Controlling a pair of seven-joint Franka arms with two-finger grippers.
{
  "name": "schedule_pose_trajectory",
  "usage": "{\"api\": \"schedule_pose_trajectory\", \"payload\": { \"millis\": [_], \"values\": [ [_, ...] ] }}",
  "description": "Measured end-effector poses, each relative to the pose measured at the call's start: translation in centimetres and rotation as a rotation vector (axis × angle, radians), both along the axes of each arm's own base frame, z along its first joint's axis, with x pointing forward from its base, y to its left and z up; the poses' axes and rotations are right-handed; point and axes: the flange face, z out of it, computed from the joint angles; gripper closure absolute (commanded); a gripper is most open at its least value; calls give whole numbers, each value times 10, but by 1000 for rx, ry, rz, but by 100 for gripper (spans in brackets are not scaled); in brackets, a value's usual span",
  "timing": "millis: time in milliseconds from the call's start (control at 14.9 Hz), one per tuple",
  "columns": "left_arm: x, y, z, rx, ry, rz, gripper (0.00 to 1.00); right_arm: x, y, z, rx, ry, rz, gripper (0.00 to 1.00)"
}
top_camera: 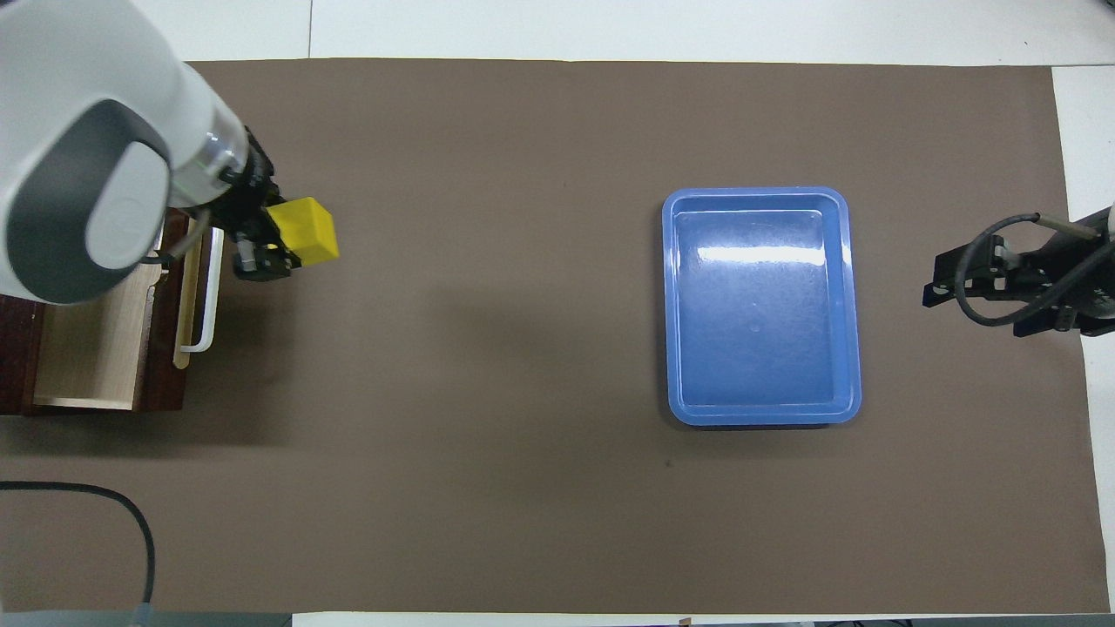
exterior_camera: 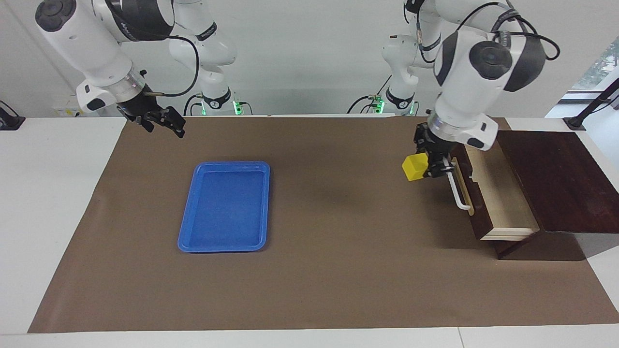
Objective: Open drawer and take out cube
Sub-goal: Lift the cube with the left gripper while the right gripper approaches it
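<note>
Facing view: drawer (exterior_camera: 503,193) pulled well out of its dark box (exterior_camera: 561,181) at the left arm's end of the worktop (exterior_camera: 309,290), pale interior exposed and looking empty. Left hand (exterior_camera: 428,166) up in the air just over the drawer front and white handle (exterior_camera: 459,191), clenched on the cube (exterior_camera: 415,167), cube clear of the drawer and off the surface. Right hand (exterior_camera: 162,122) parked over the right arm's end near the robots' edge, waiting; finger state: open. Blue tray (exterior_camera: 225,207) lying mid-worktop toward the right arm's end, nothing in it.

Overhead view: same read. Cube (top_camera: 303,231) gripped in left hand (top_camera: 270,248), over the brown mat just past the handle (top_camera: 207,305). Drawer (top_camera: 87,348) open, no contents visible. Tray (top_camera: 762,305) bare, well apart from the cube. Right hand (top_camera: 1002,287) at the mat's edge.

Status, by judgement: opening done, cube extracted. Remaining: set it down, likely in the tray, though not stated in the task.
</note>
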Motion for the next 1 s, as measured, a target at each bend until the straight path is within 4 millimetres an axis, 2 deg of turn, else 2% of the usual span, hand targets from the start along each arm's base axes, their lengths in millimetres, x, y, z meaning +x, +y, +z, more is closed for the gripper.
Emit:
{"api": "schedule_pose_trajectory", "payload": {
  "millis": [201, 402, 535, 669, 1004],
  "values": [
    [-27, -57, 1, -21, 9, -9, 100, 14, 36, -38, 84, 88, -238, 0],
    [-45, -97, 4, -37, -25, -27, 100, 37, 75, -91, 179, 188, -474, 0],
    [-48, -109, 4, -51, -50, -36, 100, 46, 109, -123, 244, 246, -604, 0],
    [-47, -113, 1, -58, -60, -40, 100, 47, 142, -145, 312, 323, -737, 0],
    [-45, -111, -1, -59, -65, -35, 100, 52, 219, -176, 424, 485, -960, 0]
  ]
}}
